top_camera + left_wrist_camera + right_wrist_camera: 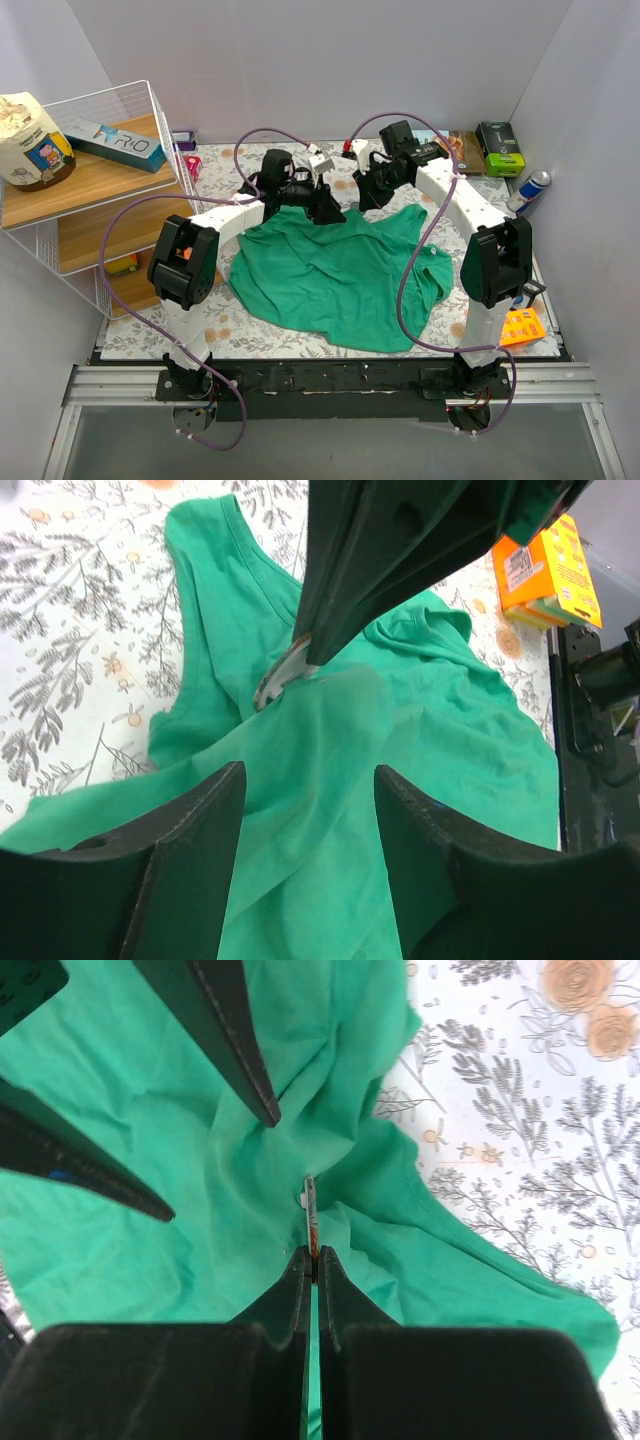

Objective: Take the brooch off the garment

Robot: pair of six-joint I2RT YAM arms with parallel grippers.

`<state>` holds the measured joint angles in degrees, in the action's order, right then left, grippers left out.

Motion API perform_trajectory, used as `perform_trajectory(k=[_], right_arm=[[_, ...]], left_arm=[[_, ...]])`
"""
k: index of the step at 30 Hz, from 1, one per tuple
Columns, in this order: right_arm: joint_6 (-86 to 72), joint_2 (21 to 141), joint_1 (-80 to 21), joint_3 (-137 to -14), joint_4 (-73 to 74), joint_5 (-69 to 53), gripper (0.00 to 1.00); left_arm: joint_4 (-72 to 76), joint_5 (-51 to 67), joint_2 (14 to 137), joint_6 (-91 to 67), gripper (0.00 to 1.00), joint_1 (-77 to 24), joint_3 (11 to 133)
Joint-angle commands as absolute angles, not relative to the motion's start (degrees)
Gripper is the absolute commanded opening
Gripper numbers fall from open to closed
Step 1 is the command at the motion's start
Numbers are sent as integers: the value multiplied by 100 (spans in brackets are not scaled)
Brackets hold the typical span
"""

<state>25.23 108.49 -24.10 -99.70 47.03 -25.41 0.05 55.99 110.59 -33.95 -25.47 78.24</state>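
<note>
The brooch [311, 1210], edge-on with its long axis 12-to-6 in the right wrist view, is pinched at its 6 o'clock end by the right gripper [312, 1252] at the garment's [330, 280] 12 o'clock edge, the left gripper [308, 772] spread wide and empty beside it, over a floral mat [140, 335] between white walls, with a blue box [120, 143] lettered "RO" at 10 o'clock.

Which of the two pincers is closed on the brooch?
The right pincer: its fingers are shut on the thin brooch, just over the green shirt. The left pincer is open and holds nothing.
</note>
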Motion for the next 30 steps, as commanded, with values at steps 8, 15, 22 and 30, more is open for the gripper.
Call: perform_trajectory(k=[8,15,22,30], right_arm=[[1820,10406,-2680,-10178,3938,-1653,1],[591,10371,-2681,-10002,3218,-566,1],[-307,10739,-2733,-10405,2962,174,1],[270,10855,-2716,-10477,2892,-524,1]], left_arm=[[1037,4974,11303,-3982,54,-3032,7928],[889,5089,11180,-4052,50,-3103,7761],[554,4826,10635,-3797,49,-2997,7304],[36,4693,10143,-3341,50,-2646,7101]])
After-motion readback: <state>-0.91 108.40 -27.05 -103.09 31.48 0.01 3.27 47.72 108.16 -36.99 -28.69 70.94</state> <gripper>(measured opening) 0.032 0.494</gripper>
